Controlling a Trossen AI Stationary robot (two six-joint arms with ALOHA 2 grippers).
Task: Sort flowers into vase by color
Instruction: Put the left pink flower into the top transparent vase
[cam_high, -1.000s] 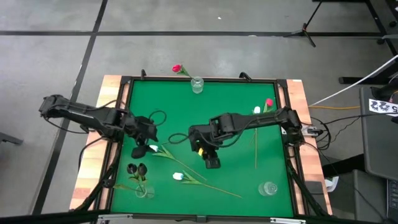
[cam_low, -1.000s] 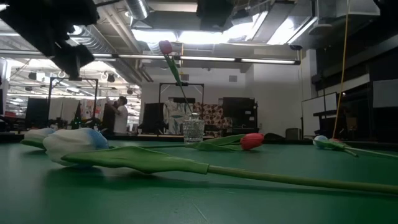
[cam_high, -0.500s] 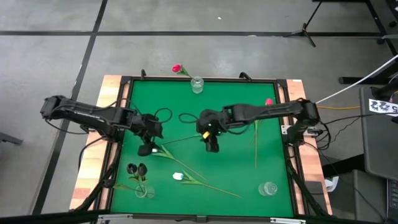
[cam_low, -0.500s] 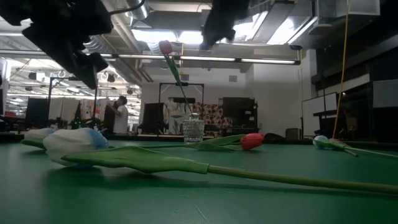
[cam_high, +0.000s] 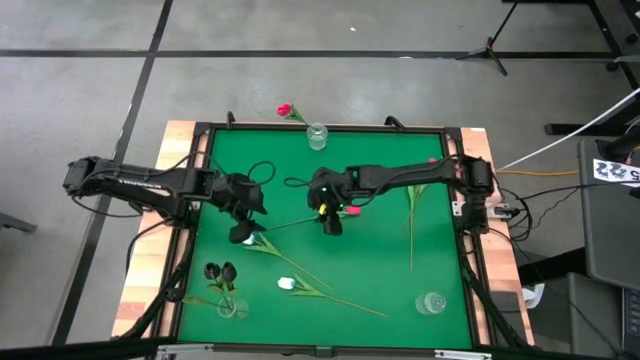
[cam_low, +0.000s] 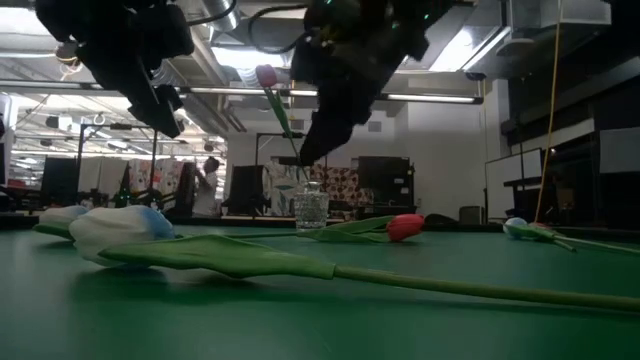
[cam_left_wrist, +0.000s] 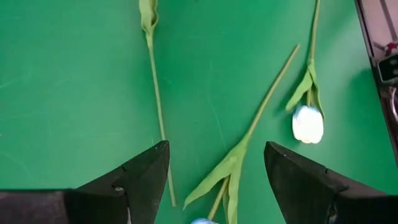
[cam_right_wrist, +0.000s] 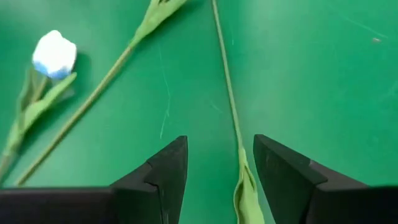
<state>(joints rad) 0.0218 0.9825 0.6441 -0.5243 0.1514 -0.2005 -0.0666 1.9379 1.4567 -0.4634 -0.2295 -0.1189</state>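
Both arms reach in over the middle of the green worktop (cam_high: 390, 270), and neither carries anything. The left gripper (cam_high: 243, 231) hangs left of centre with its fingers (cam_left_wrist: 134, 180) spread wide; between them lie only bare mat and the leafy end of a stem, untouched. The right gripper (cam_high: 331, 221) hangs just right of centre, its fingers (cam_right_wrist: 283, 171) parted about halfway, directly over a thin green stem (cam_right_wrist: 227, 81) that runs between them without contact.

The flowers are scattered. A white tulip (cam_high: 287, 284) lies toward the near edge, left of centre, its long stem trailing off to the right. Another stem with leaves (cam_high: 283, 253) slants across the mat from below the left gripper. A red tulip (cam_high: 349, 211) lies just right of the right gripper, and a long stem (cam_high: 411, 225) runs near-to-far on the right side of the mat.

3 glass vases stand on the mat. The far vase (cam_high: 317, 137), at the middle of the far edge, holds 1 pink-red tulip (cam_high: 285, 110) leaning out past the rim. The near-left vase (cam_high: 231, 306) holds 2 near-black tulips (cam_high: 220, 271). The near-right vase (cam_high: 431, 302) has no flower in it. In the low view a person (cam_low: 208, 187) stands in the room far behind the worktop.
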